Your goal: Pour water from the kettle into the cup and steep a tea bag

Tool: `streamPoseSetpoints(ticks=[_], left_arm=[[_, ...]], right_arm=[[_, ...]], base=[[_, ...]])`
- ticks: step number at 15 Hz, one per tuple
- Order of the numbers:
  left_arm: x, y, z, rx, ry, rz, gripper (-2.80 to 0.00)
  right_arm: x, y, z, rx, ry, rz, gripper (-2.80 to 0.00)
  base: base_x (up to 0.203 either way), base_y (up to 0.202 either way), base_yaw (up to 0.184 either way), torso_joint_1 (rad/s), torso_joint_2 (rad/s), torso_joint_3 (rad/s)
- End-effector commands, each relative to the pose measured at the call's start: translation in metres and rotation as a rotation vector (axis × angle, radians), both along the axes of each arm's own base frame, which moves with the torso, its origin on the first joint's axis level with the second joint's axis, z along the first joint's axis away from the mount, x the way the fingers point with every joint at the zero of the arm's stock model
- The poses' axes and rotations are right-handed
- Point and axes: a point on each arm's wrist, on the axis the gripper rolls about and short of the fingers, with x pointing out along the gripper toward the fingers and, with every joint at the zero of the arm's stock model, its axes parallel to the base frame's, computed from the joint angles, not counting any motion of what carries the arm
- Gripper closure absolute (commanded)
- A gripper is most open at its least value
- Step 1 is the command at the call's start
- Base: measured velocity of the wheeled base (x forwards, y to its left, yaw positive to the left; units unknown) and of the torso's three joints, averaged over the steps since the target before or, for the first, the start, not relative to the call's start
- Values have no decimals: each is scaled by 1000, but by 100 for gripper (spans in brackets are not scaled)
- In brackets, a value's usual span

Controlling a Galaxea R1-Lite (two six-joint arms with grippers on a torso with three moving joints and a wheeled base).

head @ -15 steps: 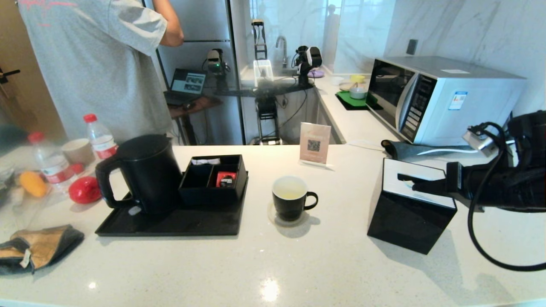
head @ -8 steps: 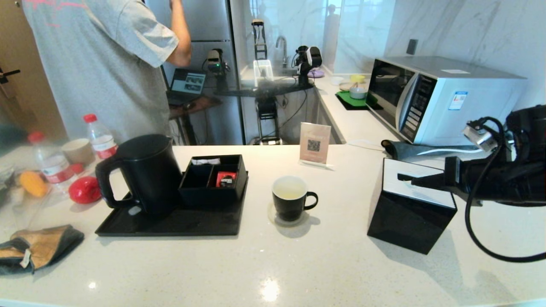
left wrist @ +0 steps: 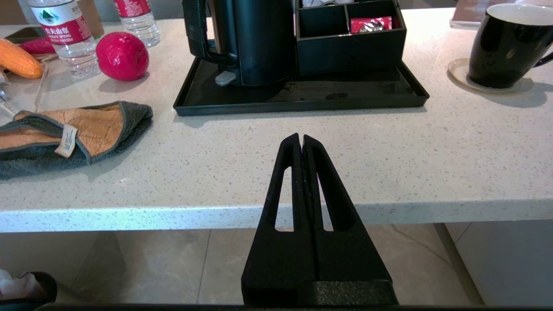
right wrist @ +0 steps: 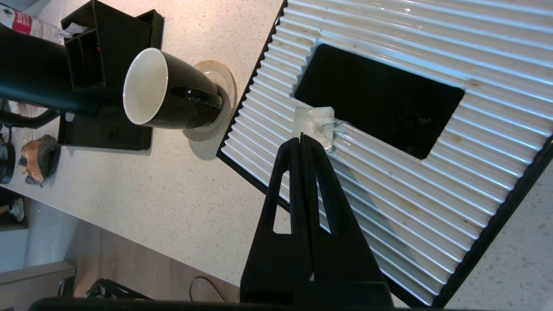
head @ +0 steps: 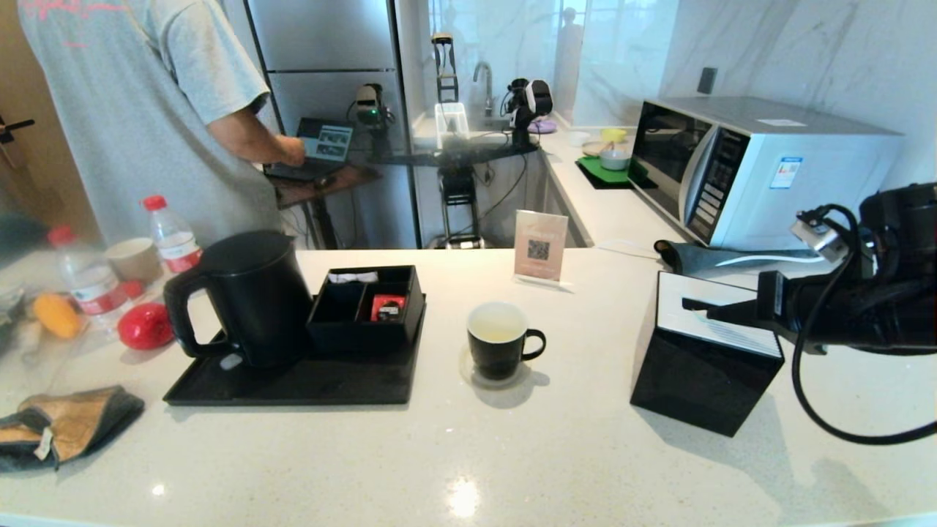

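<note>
Right gripper [right wrist: 302,137]: hovering over the ribbed box [head: 706,351], fingers pressed together, empty.
Left gripper [left wrist: 301,139]: idling at the counter [left wrist: 389,172] edge, fingers pressed together.
Cup [head: 500,339]: sitting on a coaster [head: 468,372].
Kettle [head: 249,296]: standing on the tray [head: 293,384].

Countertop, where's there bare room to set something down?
The broad front strip of the countertop is bare, as is the gap between the cup and the black box. The left end is crowded: tray, kettle, bottles, cloth.
</note>
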Motion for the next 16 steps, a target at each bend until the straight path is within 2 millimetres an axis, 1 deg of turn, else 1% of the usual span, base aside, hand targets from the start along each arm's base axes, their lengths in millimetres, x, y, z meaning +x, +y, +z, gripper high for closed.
streamPoseSetpoints(ticks=[1, 16], left_arm=[[0, 0, 0, 2, -1, 0, 0], [0, 0, 0, 0, -1, 0, 0]], right_arm=[[2, 0, -1, 3, 5, 1, 0], [13, -1, -8, -19, -19, -33, 0]], base=[[0, 0, 0, 0, 0, 0], [0, 0, 0, 0, 0, 0]])
